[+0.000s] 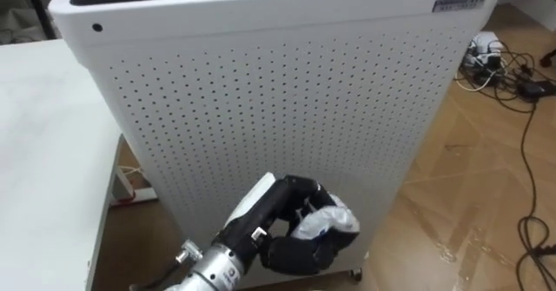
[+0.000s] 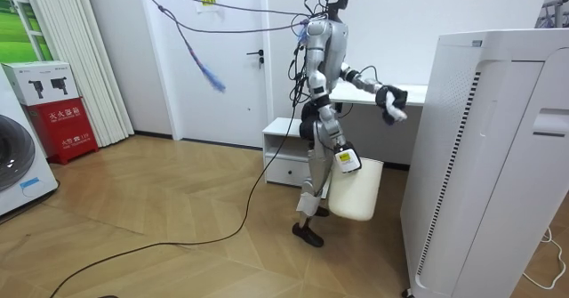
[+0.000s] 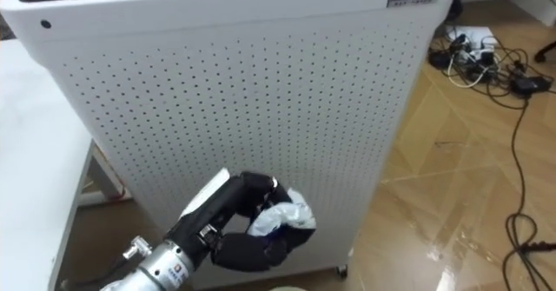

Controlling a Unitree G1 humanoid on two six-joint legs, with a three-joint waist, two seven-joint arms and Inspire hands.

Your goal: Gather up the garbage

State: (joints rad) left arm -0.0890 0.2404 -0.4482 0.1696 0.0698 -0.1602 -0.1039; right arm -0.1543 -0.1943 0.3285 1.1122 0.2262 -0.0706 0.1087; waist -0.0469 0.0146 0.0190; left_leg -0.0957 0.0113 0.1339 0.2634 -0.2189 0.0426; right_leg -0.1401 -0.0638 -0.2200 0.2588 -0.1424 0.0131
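A crumpled white wad of garbage (image 1: pixel 330 221) sits in my left hand (image 1: pixel 282 239), whose dark fingers are curled round it. The hand is held just in front of the lower part of a tall white perforated appliance (image 1: pixel 278 91). In the room view I stand facing that appliance (image 2: pixel 480 156) with the left hand (image 2: pixel 389 98) stretched out towards it, the white wad (image 2: pixel 396 113) in it. My right hand (image 2: pixel 343 158) hangs by my thigh at the rim of a white bin (image 2: pixel 357 191); its fingers are too small to read.
A white table (image 1: pixel 43 152) lies at my left, with a power strip (image 1: pixel 130 187) on the floor beneath it. Cables and plugs (image 1: pixel 495 61) trail over the wooden floor at the right. Behind me stand a low white cabinet (image 2: pixel 284 147) and a red box (image 2: pixel 62 124).
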